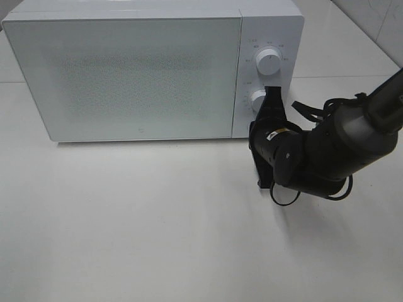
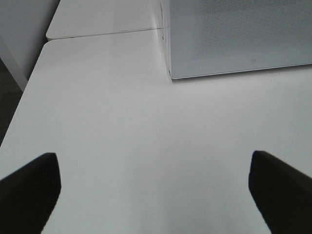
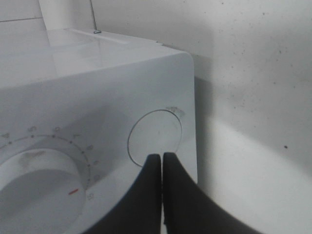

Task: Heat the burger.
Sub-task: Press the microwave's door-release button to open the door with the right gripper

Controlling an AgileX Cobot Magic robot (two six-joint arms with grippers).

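Note:
The burger is out of view. The white microwave stands at the back of the table with its door closed. My right gripper is shut, and its tips are at the control panel just below the lower knob. In the right wrist view, the shut fingertips rest against the edge of a round button beside a dial. My left gripper is open over bare table with nothing between its fingers. A lower corner of the microwave lies ahead of it.
The upper knob sits above the lower one on the panel. White table stretches in front of the microwave. The table's edge runs along one side in the left wrist view. A tiled wall stands behind.

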